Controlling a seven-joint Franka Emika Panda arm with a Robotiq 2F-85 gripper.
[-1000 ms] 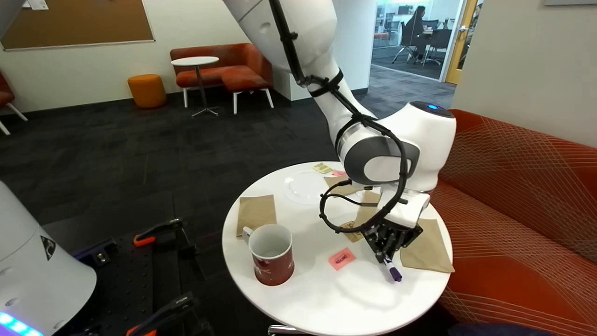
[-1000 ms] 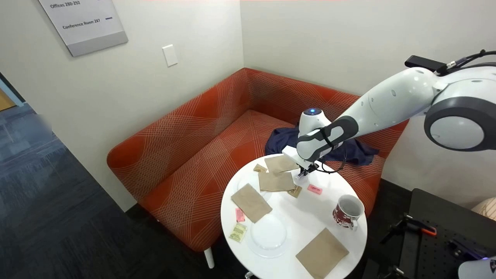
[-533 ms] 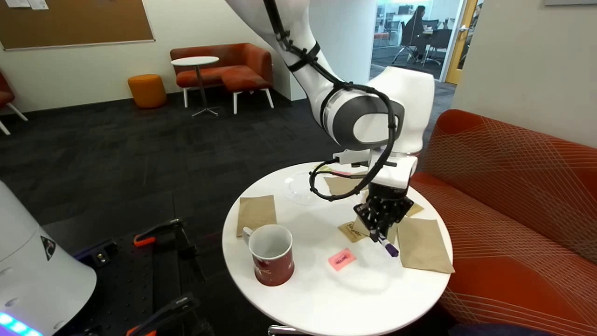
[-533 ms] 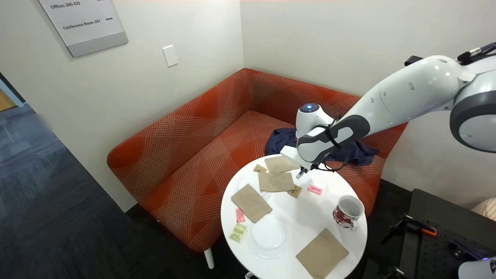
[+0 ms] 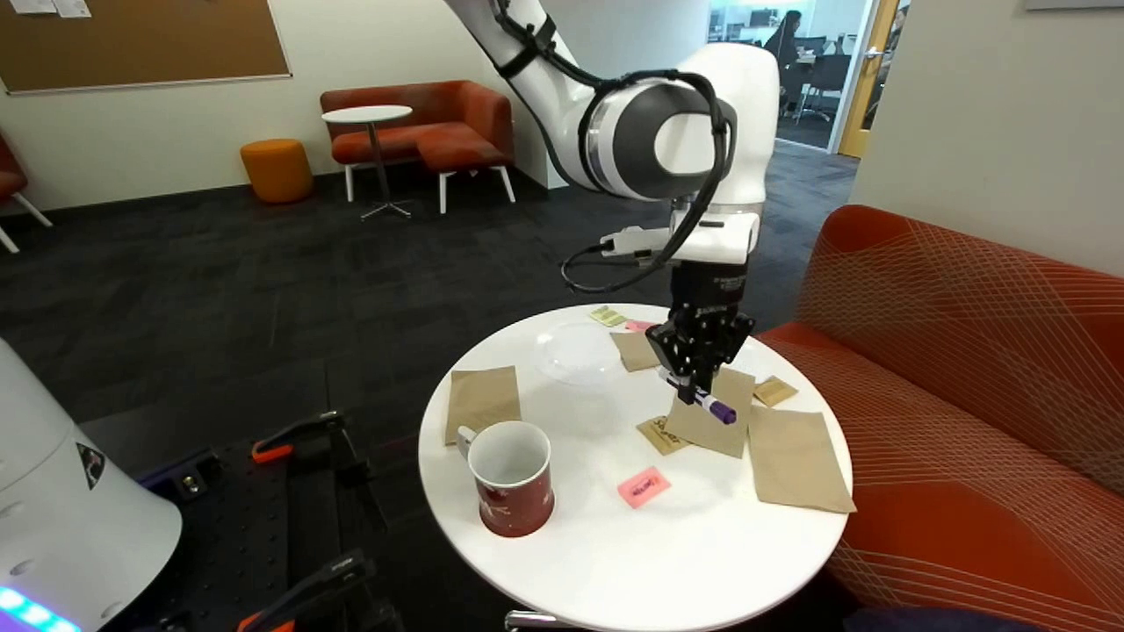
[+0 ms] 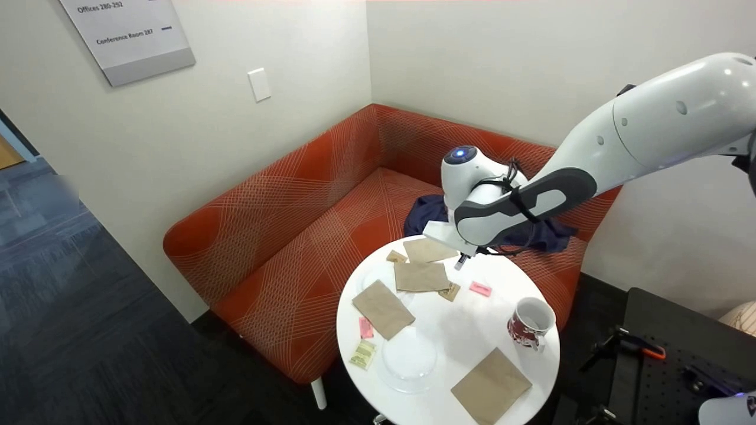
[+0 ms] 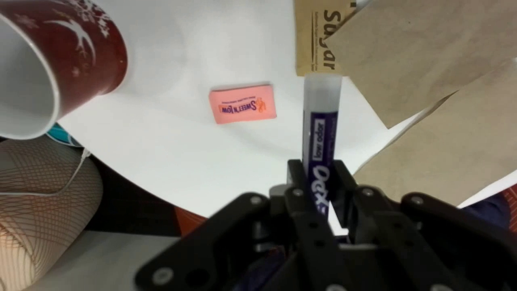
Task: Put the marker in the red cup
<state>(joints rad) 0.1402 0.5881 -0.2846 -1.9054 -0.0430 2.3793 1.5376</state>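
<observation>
The marker (image 7: 321,137) hangs aslant above the white table (image 5: 606,562), pinched mid-length by the gripper (image 7: 318,171), closed to its width. The red cup (image 5: 516,503) stands upright, well apart. From where I stand, the carry should pass high over the rim, then tip one end down before letting go.

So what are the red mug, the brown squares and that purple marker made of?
Red mug: probably glazed ceramic, judging by its smooth wall and printed white pattern, though plastic is possible.
Brown squares: likely matte paper; they look thin, flat and shineless.
Purple marker: apparently smooth plastic: pale barrel with a printed label.
</observation>
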